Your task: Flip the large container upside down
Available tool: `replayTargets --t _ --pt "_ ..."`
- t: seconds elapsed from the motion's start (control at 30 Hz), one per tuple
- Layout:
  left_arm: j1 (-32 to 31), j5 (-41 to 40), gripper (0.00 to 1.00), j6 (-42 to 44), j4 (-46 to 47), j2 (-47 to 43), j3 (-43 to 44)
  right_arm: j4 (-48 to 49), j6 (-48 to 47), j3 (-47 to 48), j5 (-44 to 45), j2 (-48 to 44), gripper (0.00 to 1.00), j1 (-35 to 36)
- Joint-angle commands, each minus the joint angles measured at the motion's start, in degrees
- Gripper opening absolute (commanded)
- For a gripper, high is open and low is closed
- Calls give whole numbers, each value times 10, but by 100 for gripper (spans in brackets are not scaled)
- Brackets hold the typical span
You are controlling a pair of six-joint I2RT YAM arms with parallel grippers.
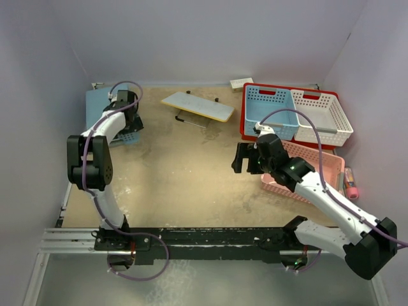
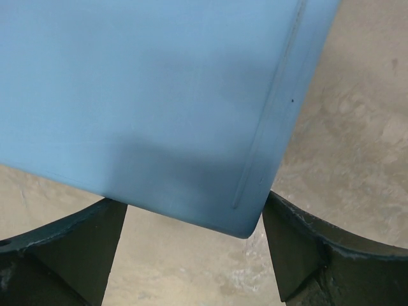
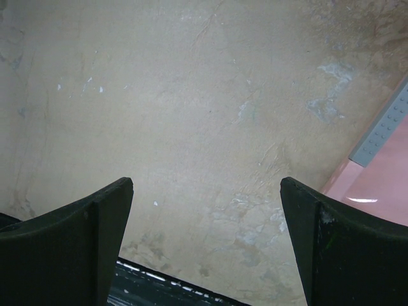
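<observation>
The large container (image 1: 244, 124), the light-blue one at the far left, is already turned over, and the right gripper (image 1: 245, 159) beside that basket and the far-off left gripper (image 1: 129, 127) are both seen open.

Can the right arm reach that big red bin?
Probably yes: the right gripper hangs open near the red bin, whose left wall is bare. The pink basket blocks the near side; a blue basket and a white basket sit inside.

One large container (image 1: 244, 121), three perforated baskets (image 1: 255, 108) (image 1: 341, 121) (image 1: 335, 164), one red bin, one board (image 1: 197, 106)
</observation>
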Motion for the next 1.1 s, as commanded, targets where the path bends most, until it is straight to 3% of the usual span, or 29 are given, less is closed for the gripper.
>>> replayTargets --t 0.0,0.13,0.23,0.33,0.53,0.7,0.83,1.07 --pt "10 -19 84 58 -18 24 66 -24 -2 -3 23 -28 100 3" --pt "8 -15 83 56 -55 1 87 -48 -13 8 59 -41 100 3" --pt "-17 -7 83 53 -69 -78 66 -71 -25 30 113 -47 100 3" --pt "-79 -30 83 52 -81 -155 34 -88 -31 66 184 -49 100 3" --pt "-207 3 83 7 -86 -261 -53 -110 -3 89 363 -50 100 3" --pt "-302 103 83 -48 3 -348 -165 -169 34 93 440 -38 100 2" --pt "-330 171 83 -80 102 -396 -233 -194 66 77 429 -24 100 3" --pt "-336 170 83 -79 107 -384 -222 -97 60 15 254 42 94 3"
